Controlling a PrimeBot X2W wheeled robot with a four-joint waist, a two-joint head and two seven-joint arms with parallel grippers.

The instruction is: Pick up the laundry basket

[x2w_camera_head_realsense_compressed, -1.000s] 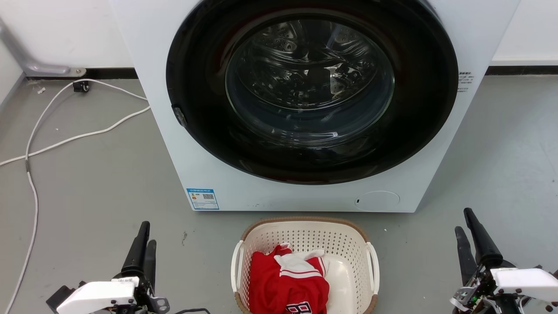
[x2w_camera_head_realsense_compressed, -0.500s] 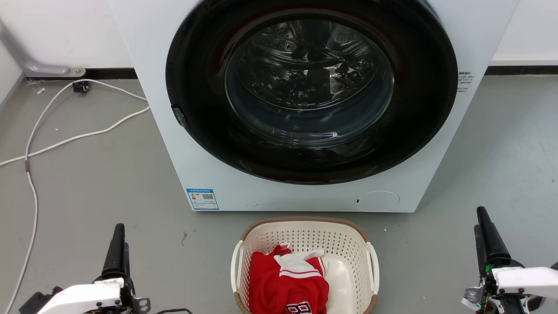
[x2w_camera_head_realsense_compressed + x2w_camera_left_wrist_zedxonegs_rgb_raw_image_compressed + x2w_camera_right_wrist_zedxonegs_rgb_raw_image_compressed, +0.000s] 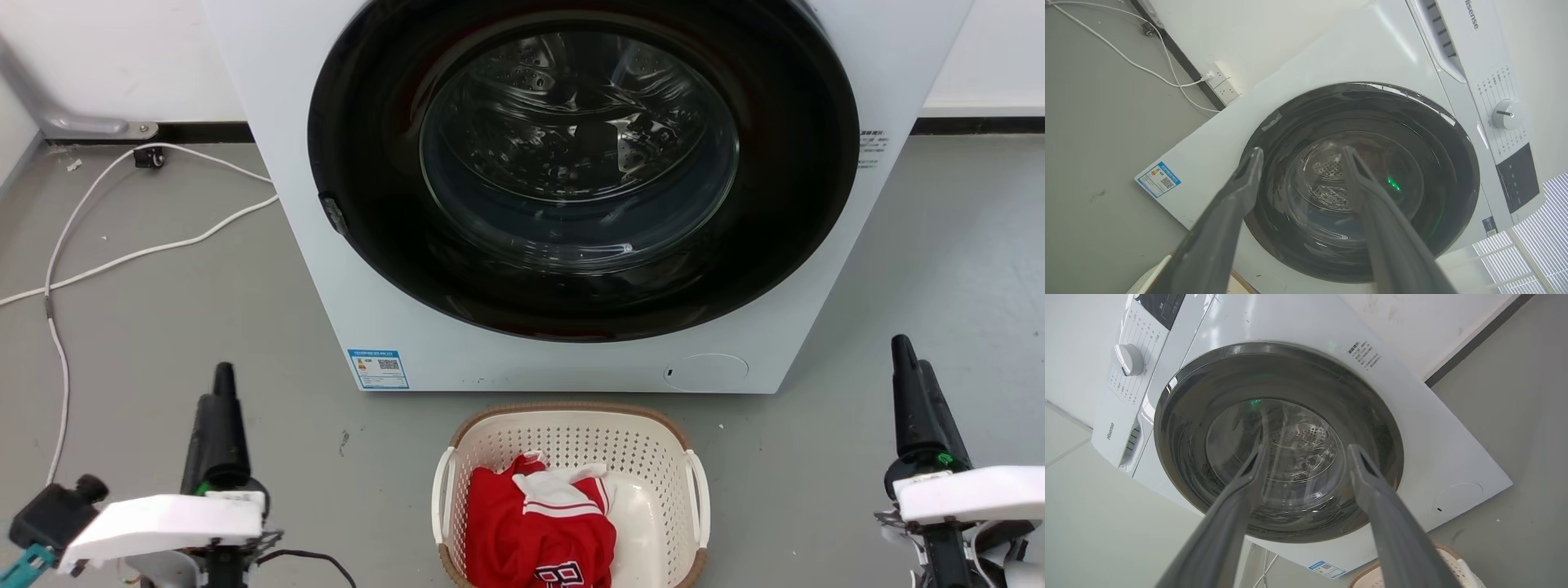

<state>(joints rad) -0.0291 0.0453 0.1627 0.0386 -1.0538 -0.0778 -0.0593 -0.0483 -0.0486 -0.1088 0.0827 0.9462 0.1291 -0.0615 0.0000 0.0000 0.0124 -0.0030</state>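
Down in the laundry basket, a crumpled red-and-white garment.

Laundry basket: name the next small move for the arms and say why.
Probably swing both arms inward and down to the side handles. The laundry basket sits untouched on the floor; the left end effector and right end effector hover wide of it on either side, open, aimed at the washing machine rather than at those handles.

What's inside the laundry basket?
In the laundry basket, a crumpled red garment with white trim fills the left side; bare bottom shows at right. Anything beneath the garment is covered.
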